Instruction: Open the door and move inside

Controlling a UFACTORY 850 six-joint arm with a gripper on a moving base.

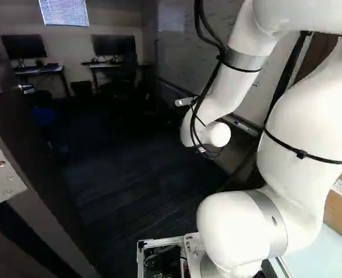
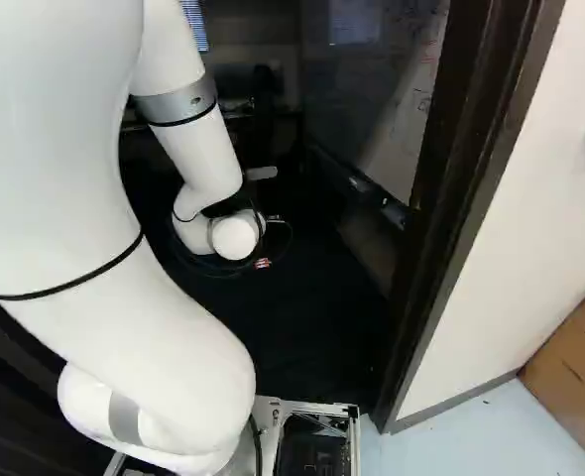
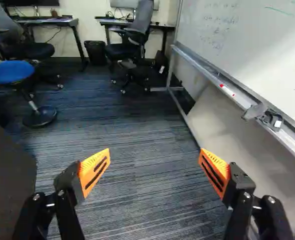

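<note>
While open door [image 1: 29, 153] stands left of pincer [image 3: 154, 156], fingers gape wide apart.

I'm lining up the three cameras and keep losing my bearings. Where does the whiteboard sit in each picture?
Left base view: upper middle, whiteboard partly behind my arm.
Right base view: upper part, right of middle, between my arm and the door frame.
Wrist view: ahead of the jaws, off to one side.
Shared landmark: the marker tray along its lower edge.
</note>
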